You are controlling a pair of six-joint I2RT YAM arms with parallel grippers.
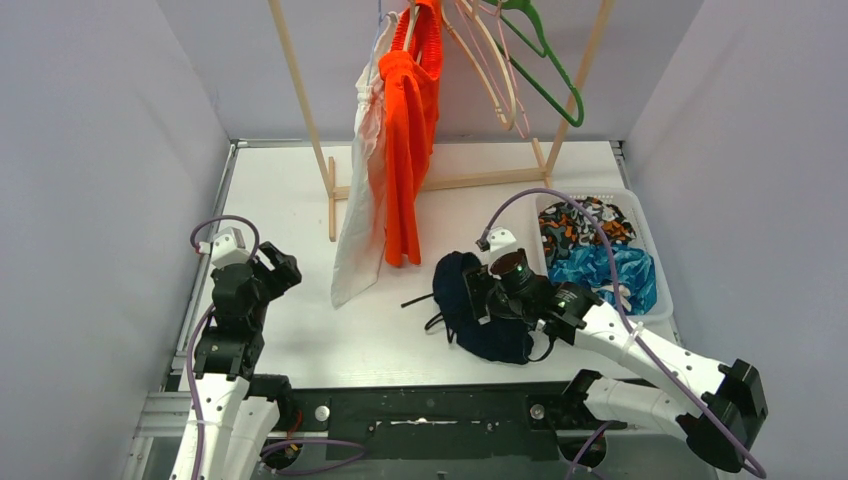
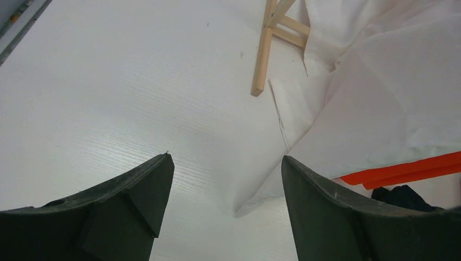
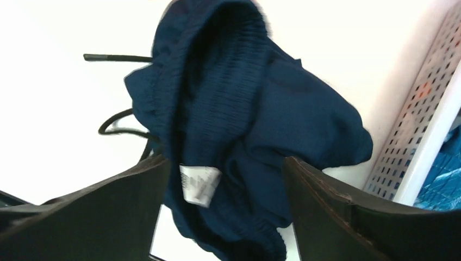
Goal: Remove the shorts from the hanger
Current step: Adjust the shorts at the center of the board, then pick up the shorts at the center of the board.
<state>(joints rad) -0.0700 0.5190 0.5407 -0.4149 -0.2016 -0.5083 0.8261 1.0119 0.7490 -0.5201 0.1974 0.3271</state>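
One navy pair (image 3: 244, 125), two hanging pairs (image 1: 405, 150)

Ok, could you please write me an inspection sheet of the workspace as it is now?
Surface: white table.
Job's things: white shorts and orange shorts hang on the wooden rack; navy shorts lie on the table; camouflage shorts and blue patterned shorts in the basket.
Clutter: green hanger and pink hangers, empty, on the rack.
End effectors: left end effector open above the table; right end effector open over the navy shorts.
Cables: purple cable looped at each arm.
Surroundings: plain grey walls.
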